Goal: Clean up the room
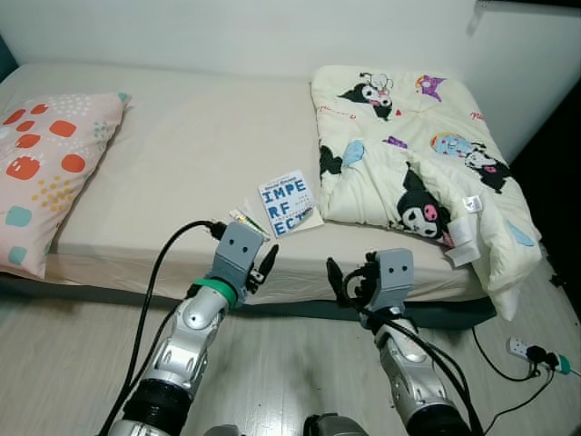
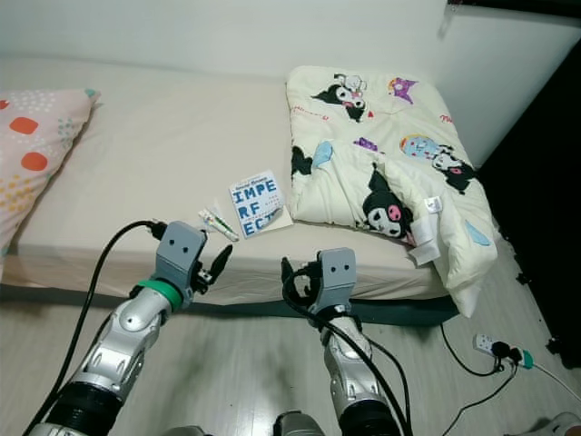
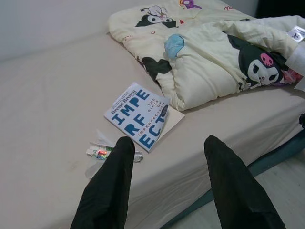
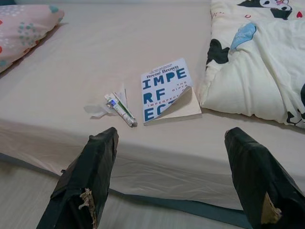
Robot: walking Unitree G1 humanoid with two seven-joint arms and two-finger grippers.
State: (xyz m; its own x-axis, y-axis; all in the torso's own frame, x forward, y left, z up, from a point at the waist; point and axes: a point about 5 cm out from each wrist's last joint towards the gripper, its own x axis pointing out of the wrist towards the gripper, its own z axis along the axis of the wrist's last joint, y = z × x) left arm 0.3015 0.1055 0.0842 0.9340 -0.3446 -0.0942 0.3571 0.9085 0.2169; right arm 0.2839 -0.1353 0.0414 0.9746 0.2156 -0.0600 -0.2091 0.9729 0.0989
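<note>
There is one bed (image 1: 172, 145), and on it one pillow (image 1: 45, 163) with red and teal blotches, one cream cartoon-print comforter (image 1: 418, 154), one white paperback book (image 1: 287, 203) with blue lettering, one small tube (image 4: 121, 109) and one scrap of clear wrapper (image 4: 97, 109). One power strip (image 1: 522, 347) lies on the floor. Two robot arms reach forward.

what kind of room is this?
Most likely a bedroom: a bed with a patterned pillow and a folded cartoon-print comforter, plus a paperback book lying on the sheet.
</note>
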